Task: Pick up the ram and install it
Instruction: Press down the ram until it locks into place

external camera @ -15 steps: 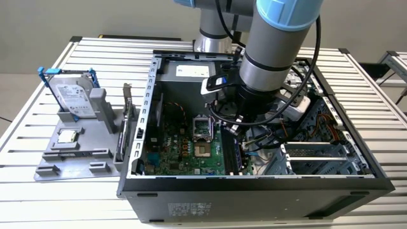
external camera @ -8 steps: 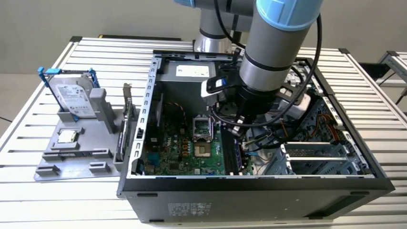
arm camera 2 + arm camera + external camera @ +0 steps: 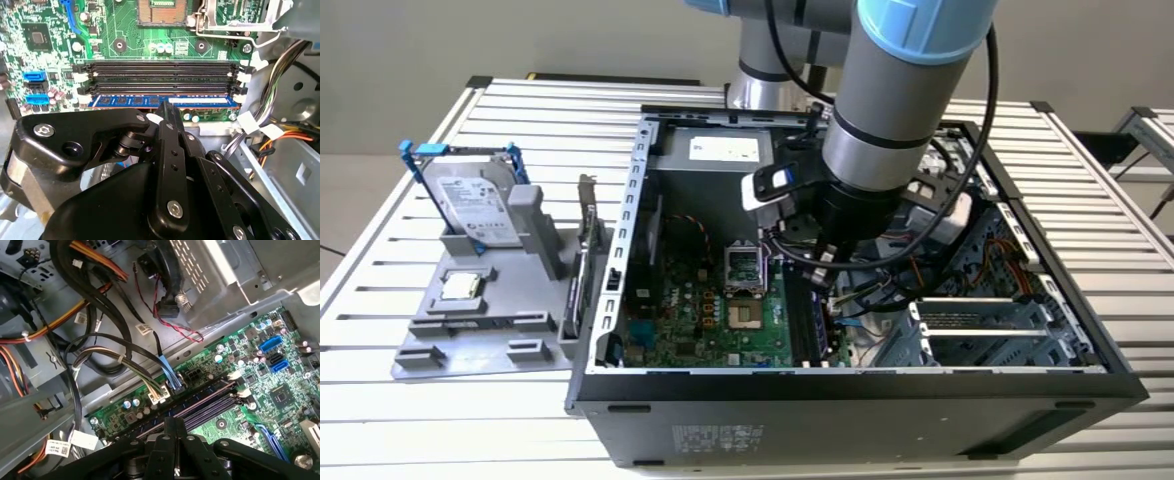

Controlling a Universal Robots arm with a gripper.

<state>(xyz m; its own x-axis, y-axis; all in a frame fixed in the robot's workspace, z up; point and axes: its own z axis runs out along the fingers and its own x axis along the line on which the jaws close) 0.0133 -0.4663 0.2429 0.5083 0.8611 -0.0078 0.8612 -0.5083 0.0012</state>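
Pressing down on the ram (image 3: 165,101), the pincer (image 3: 162,107) has its fingers closed together on the blue stick's top edge. The ram sits in the slot beside three empty ones. I judge the seating step is in hand; it calls for straight, even pressure.
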